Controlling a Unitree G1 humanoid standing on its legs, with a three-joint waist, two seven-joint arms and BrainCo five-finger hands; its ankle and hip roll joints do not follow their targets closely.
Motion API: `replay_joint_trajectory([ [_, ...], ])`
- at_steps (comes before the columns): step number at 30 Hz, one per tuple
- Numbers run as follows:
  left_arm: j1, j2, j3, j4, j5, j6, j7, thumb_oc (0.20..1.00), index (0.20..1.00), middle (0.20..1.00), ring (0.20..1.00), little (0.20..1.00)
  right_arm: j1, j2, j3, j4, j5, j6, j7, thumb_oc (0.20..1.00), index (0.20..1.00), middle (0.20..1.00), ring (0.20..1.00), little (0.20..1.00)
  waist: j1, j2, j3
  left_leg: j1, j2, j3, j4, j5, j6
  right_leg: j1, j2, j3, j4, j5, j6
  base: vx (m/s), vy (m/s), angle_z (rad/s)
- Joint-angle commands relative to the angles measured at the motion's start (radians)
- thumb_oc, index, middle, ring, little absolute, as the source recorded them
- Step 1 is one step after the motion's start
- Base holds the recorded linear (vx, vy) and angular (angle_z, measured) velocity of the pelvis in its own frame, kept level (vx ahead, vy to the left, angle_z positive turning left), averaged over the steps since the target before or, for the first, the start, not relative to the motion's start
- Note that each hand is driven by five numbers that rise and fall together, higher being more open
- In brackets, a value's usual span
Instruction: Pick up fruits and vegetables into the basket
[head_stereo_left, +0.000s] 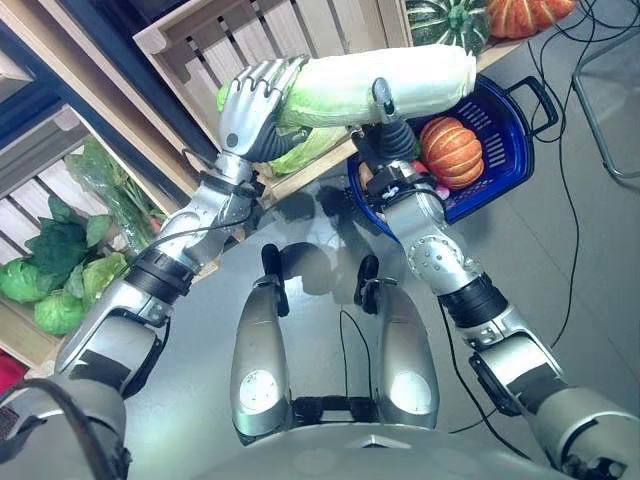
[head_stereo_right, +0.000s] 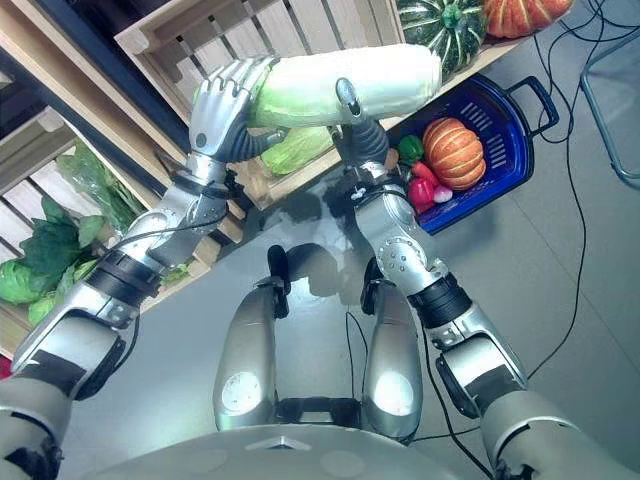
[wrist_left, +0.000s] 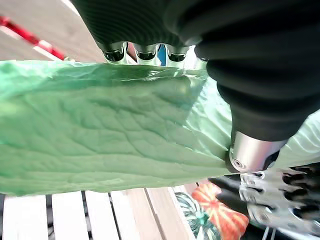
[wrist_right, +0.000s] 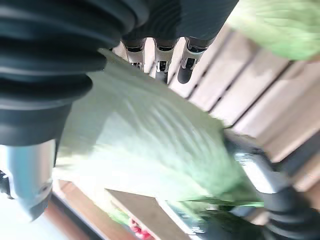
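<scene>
Left hand (head_stereo_left: 255, 105) round cabbage (head_stereo_left: 390, 85), above basket (head_stereo_left: 505, 150) with pumpkin (head_stereo_left: 452, 152).

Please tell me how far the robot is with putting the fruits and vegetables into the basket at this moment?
Done: the blue basket already holds an orange pumpkin and some red and green vegetables. In hand: the left hand holds and the open right hand reaches for a long napa cabbage, lifted in front of the wooden crates, beside the basket. Left: the cabbage is not yet in the basket; leafy greens remain on the shelf.
</scene>
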Motion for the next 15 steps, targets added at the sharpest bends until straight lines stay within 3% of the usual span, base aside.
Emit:
replay_joint_trajectory([
  [1,-0.054,-0.021,-0.134,-0.178,0.141,-0.09,-0.03,0.2,0.2,0.2,0.2,0.2,-0.06,0.05,0.029,-0.056,0.042,-0.001,0.124,1.0,1.0,1.0,1.0,1.0,0.017,-0.034,-0.072,0.045,-0.044,0.057,0.039,-0.122,0.028,0.047,-0.03,-0.018,-0.126,0.081,0.063,0.0,0.0,0.0],
  [5,-0.063,-0.031,-0.194,-0.174,0.188,-0.08,-0.103,0.2,0.2,0.2,0.2,0.2,-0.078,0.041,0.04,-0.034,-0.012,-0.036,0.121,1.0,1.0,1.0,1.0,1.0,0.019,-0.033,-0.076,0.047,-0.044,0.054,0.033,-0.123,0.027,0.05,-0.035,-0.025,-0.134,0.085,0.069,-0.02,0.001,0.05],
  [11,-0.06,-0.053,-0.293,-0.118,0.251,-0.045,-0.305,0.2,0.2,0.2,0.2,0.2,-0.123,0.027,0.015,0.009,-0.103,-0.11,0.1,1.0,1.0,1.0,1.0,1.0,0.01,-0.028,-0.081,0.057,-0.043,0.057,0.025,-0.124,0.027,0.056,-0.039,-0.025,-0.145,0.093,0.078,-0.02,0.022,0.01],
  [15,-0.04,-0.07,-0.332,-0.086,0.236,0.014,-0.329,0.2,0.2,0.2,0.2,0.2,-0.15,0.014,-0.009,0.002,-0.192,-0.221,0.017,1.0,1.0,1.0,1.0,1.0,0.001,-0.019,-0.08,0.055,-0.044,0.061,0.017,-0.117,0.028,0.053,-0.044,-0.021,-0.16,0.105,0.081,-0.04,0.051,-0.01],
])
